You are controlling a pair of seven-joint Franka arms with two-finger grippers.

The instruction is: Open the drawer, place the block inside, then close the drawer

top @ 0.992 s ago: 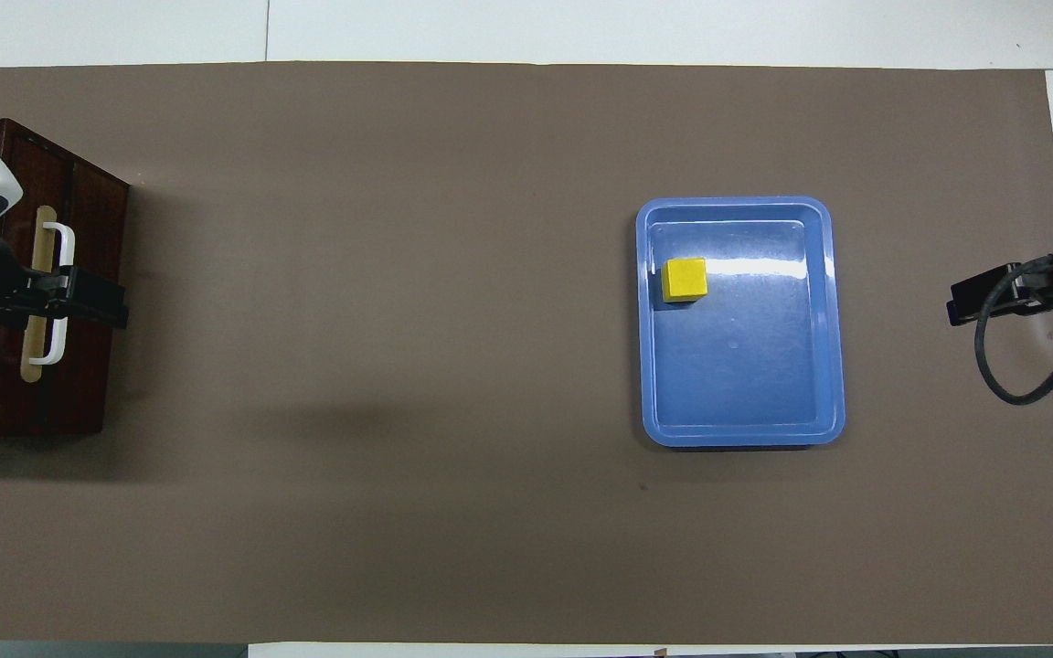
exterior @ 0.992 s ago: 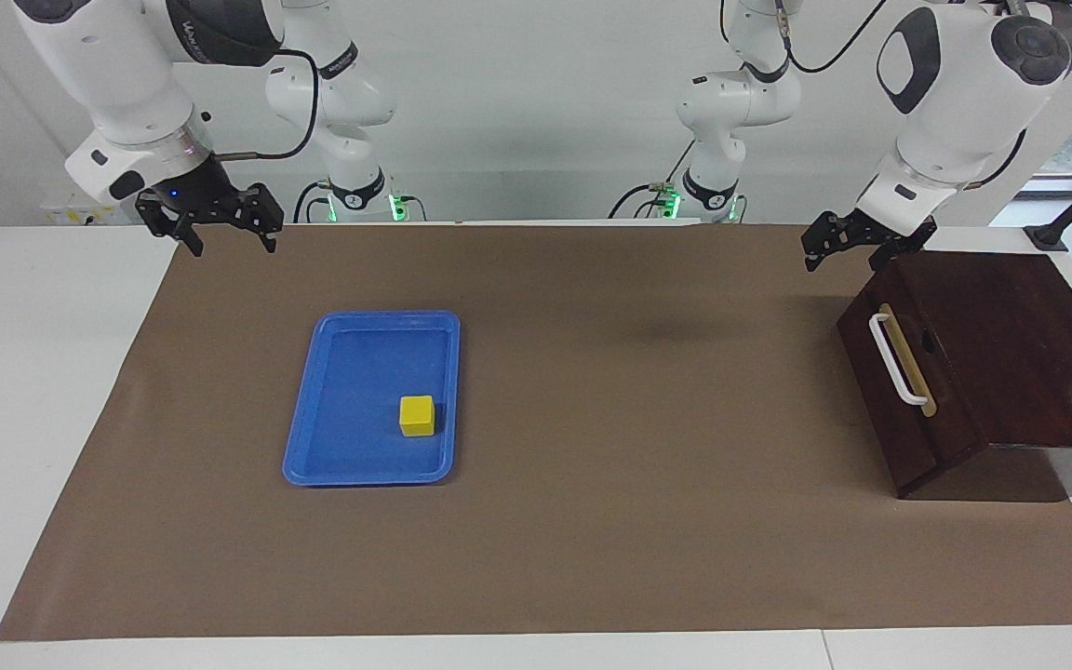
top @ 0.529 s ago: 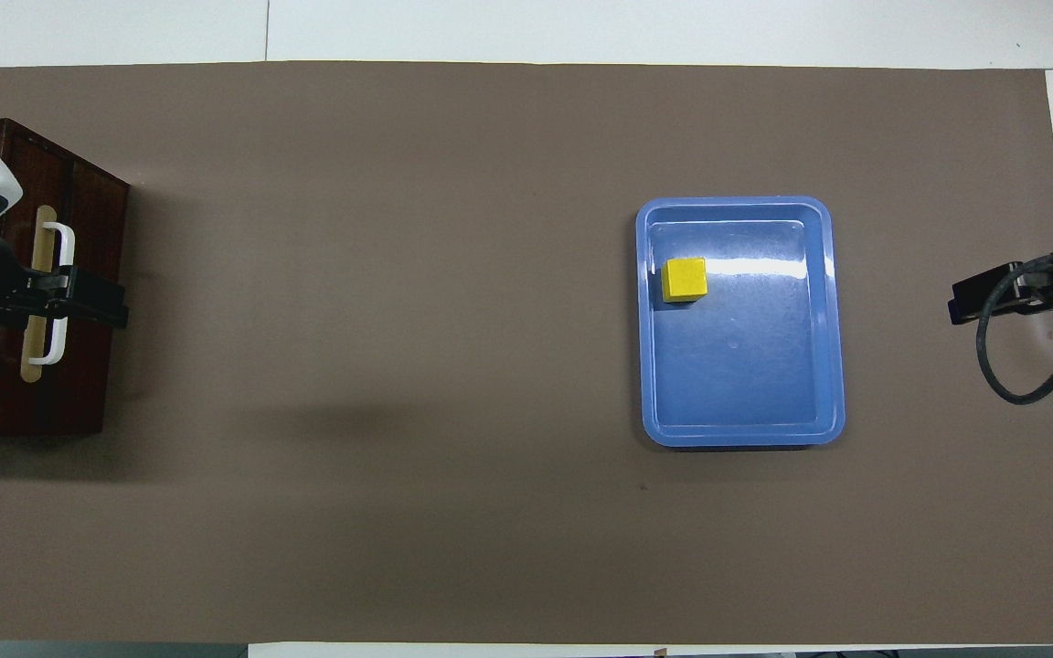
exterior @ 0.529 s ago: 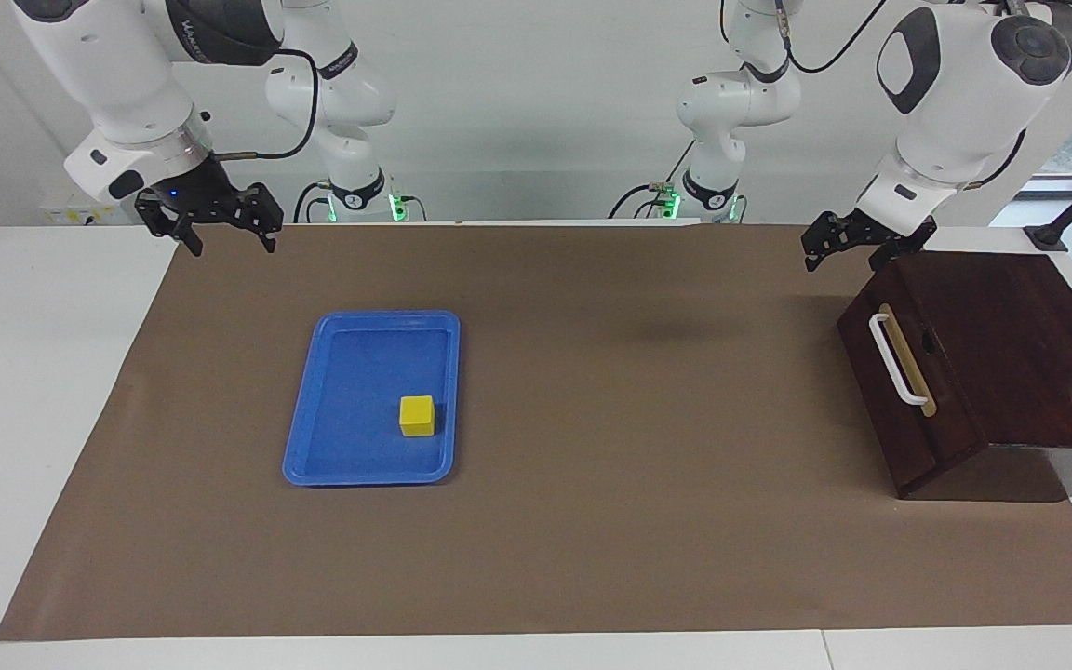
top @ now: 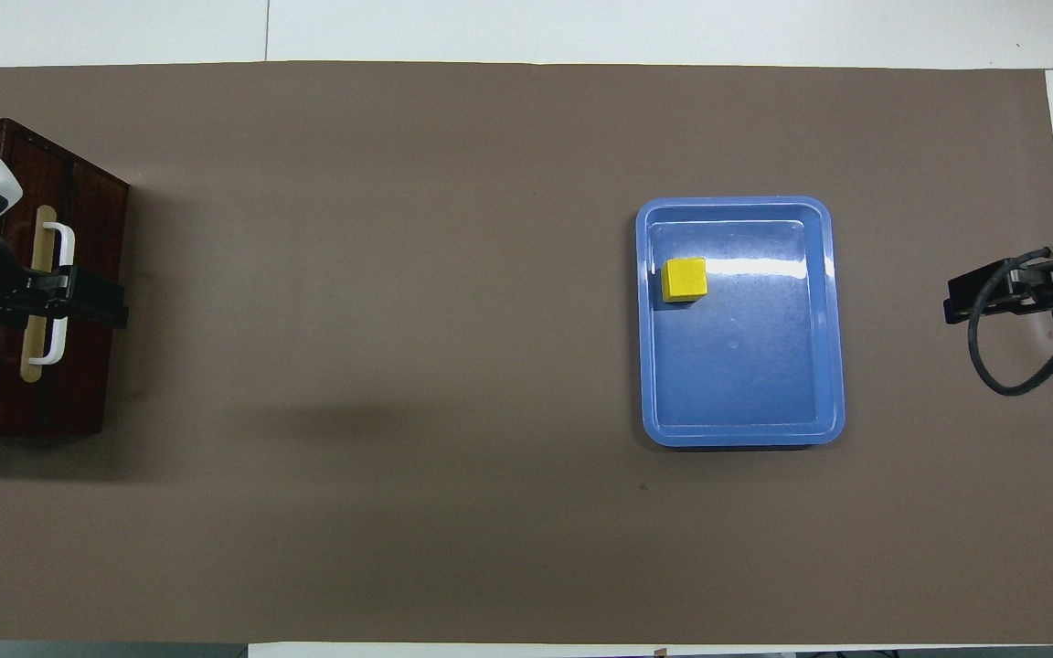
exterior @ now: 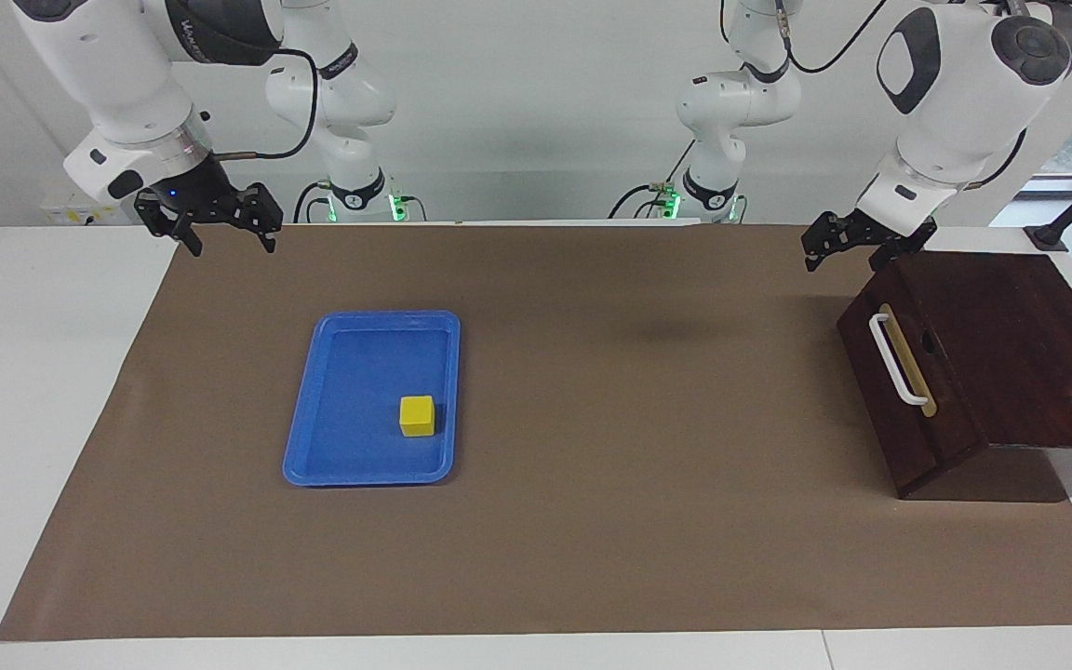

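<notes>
I note the left claw [exterior: 839, 247], spread and empty, hanging just above the closed drawer [exterior: 908, 372] near its white handle [exterior: 896, 360]; right claw [exterior: 210, 226] spread, empty, waits; block [exterior: 417, 415] sits in blue tray [exterior: 299, 447].

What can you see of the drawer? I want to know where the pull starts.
The drawer is shut, flush in a dark brown wooden box at the left arm's end of the table. Its dark front carries a white bar handle on a tan strip. The left gripper hangs above the middle of the handle. Nothing touches the drawer.
</notes>
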